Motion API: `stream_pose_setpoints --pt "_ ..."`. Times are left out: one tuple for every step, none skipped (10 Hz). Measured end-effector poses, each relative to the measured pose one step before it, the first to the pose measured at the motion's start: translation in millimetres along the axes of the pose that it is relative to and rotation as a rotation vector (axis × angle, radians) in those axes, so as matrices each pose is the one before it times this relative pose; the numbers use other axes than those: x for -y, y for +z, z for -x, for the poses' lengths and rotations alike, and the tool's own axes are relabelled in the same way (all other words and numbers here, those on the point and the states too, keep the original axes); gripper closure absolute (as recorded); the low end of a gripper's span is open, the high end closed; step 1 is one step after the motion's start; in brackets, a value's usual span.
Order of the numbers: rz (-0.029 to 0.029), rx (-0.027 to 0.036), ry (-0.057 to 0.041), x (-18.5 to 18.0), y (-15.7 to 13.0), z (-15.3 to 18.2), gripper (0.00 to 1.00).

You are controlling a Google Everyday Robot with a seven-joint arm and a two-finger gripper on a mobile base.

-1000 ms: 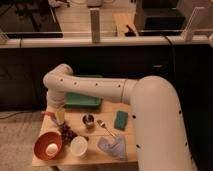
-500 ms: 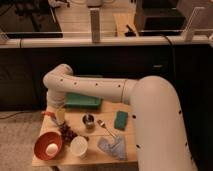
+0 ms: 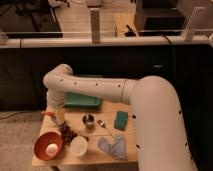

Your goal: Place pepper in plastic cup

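Observation:
The white plastic cup stands upright near the table's front edge, right of the orange bowl. My gripper points down over the left side of the table, behind the bowl and up-left of the cup. A small orange-red thing, possibly the pepper, shows right beside the gripper's left side; I cannot tell whether it is held. The arm reaches in from the right, passing above the table's back.
A small metal cup stands mid-table. A dark bunch of grapes lies between gripper and cup. A green tray sits at the back, with a green sponge, a utensil and a grey cloth on the right. A white round thing lies in the bowl.

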Motion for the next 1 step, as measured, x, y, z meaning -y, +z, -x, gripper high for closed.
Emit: stream_pose_setpoints --pt "0.00042 0.00062 0.00028 -0.12 0.03 0.13 0.22"
